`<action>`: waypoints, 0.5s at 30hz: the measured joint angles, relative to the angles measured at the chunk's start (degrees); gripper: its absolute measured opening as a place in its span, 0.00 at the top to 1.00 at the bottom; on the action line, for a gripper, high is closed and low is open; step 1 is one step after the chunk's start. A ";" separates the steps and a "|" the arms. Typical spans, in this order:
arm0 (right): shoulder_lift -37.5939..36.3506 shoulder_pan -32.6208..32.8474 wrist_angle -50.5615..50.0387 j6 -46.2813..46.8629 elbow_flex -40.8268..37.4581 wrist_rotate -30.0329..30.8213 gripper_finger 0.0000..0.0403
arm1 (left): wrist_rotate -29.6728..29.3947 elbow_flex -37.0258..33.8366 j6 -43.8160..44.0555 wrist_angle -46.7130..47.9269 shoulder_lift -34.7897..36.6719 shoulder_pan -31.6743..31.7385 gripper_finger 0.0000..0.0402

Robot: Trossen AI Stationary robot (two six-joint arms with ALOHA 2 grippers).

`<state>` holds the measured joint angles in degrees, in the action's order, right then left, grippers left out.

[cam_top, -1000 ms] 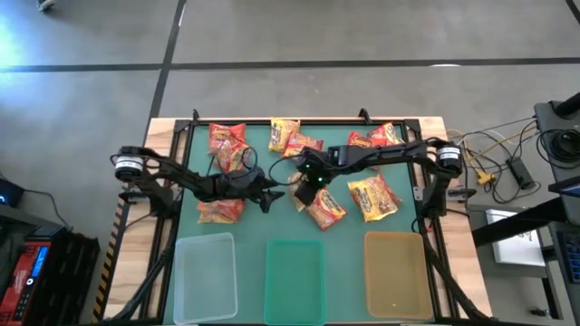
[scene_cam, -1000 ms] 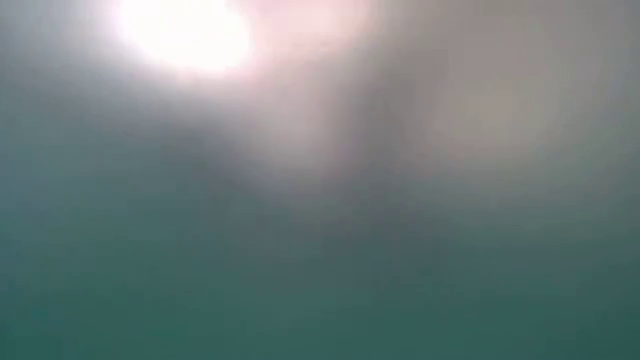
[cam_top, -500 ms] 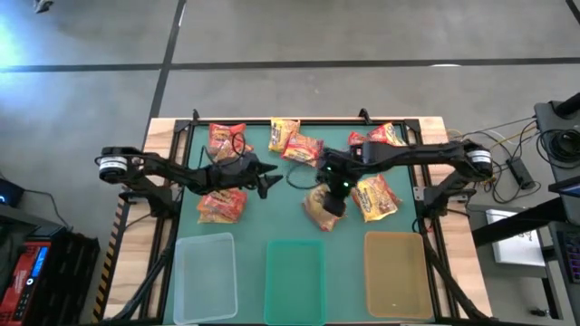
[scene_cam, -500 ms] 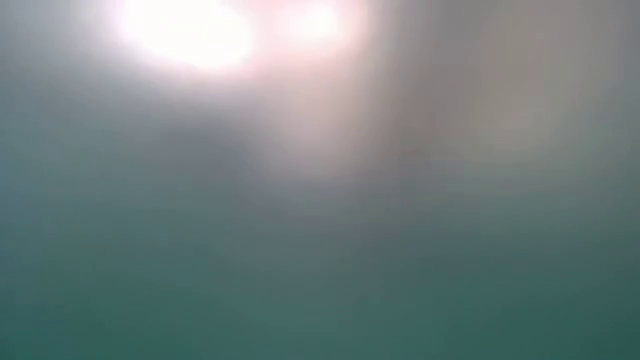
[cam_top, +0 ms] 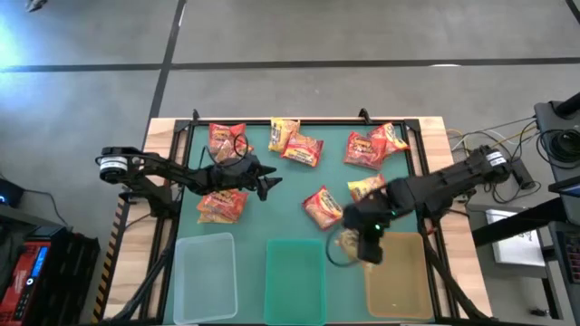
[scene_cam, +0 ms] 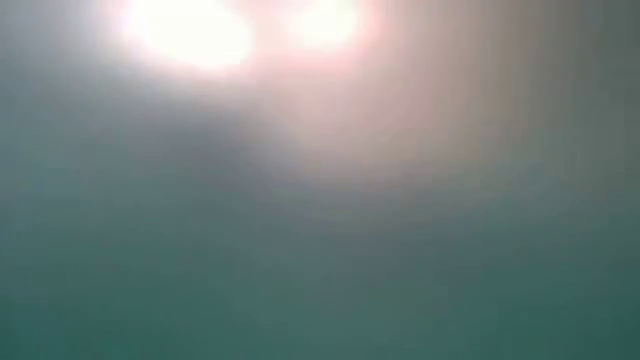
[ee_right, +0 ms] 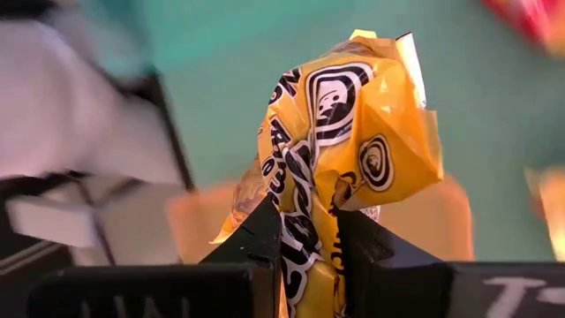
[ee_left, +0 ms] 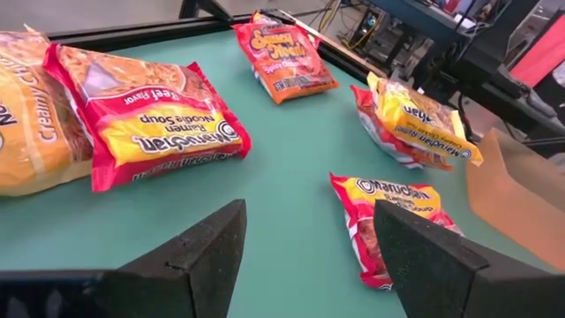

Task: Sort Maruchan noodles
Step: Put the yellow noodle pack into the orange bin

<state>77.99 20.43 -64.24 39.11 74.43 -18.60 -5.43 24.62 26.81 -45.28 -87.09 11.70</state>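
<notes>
At the near edge, over the tan bin (cam_top: 396, 272), the right gripper (cam_top: 364, 246) holds a yellow packet (ee_right: 340, 150) clamped between its fingers. Farther back, the left gripper (cam_top: 268, 186) hovers with fingers apart above the mat (cam_top: 290, 204), where other packets (cam_top: 323, 206) lie scattered.

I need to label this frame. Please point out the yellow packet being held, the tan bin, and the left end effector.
yellow packet (ee_right: 353, 124), right wrist view, crinkled upper part.
tan bin (cam_top: 403, 285), high view, bare floor.
left end effector (cam_top: 270, 186), high view, between fingertips.
</notes>
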 joint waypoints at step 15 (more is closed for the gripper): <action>1.24 16.96 -13.83 5.88 -0.55 10.68 0.86 | 0.09 0.00 1.35 -0.13 0.00 -2.18 0.42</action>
<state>79.22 37.38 -78.06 44.99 73.89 -7.92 -5.34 24.62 28.15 -45.41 -87.09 9.52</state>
